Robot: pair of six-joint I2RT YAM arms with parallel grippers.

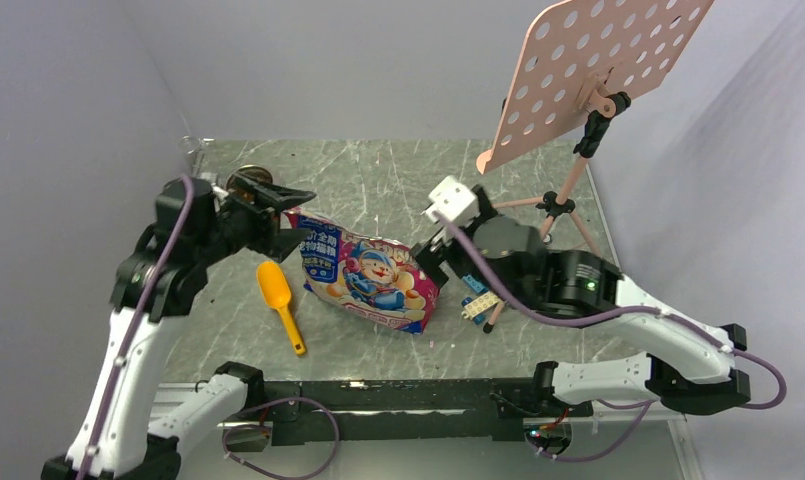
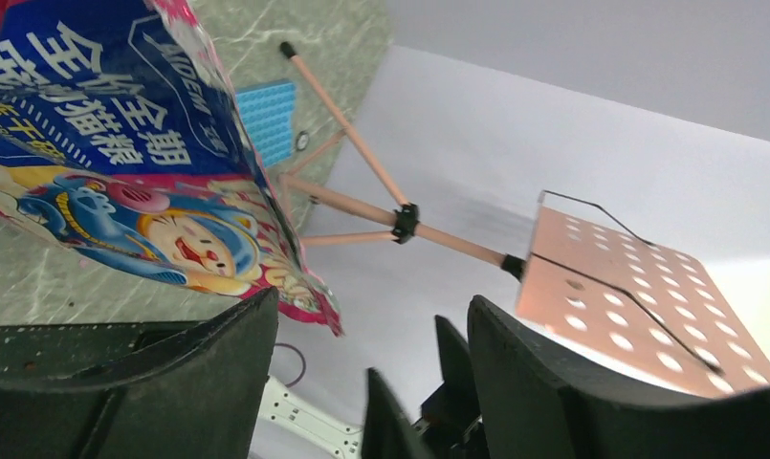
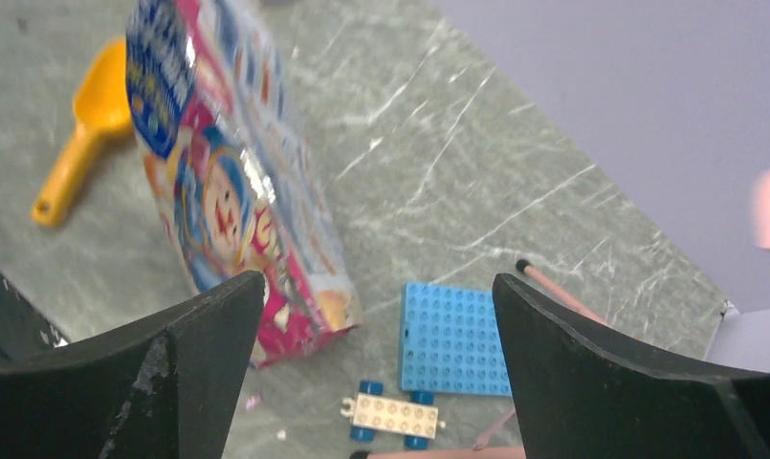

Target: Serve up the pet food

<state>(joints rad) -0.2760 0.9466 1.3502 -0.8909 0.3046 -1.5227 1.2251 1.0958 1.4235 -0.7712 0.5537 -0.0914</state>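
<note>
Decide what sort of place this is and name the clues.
Probably a robotics lab test cell: robot arms mounted at a marble-look table, plain walls boxing it in, and staged props like a pet-food pouch and scoop.

Pink cartoon-printed pouch (image 1: 373, 275), orange scoop (image 1: 278, 293)

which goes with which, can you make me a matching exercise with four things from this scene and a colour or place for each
Things:
1. scoop
2. pouch
3. studded baseplate
4. perforated stand panel

Descriptions:
A. pale pink, raised up at the far right
B. blue, flat on the table, right of the pouch
C. orange-yellow, lying left of the pouch
D. pink, cartoon-printed, between scoop and baseplate

Pairs: 1-C, 2-D, 3-B, 4-A
</note>
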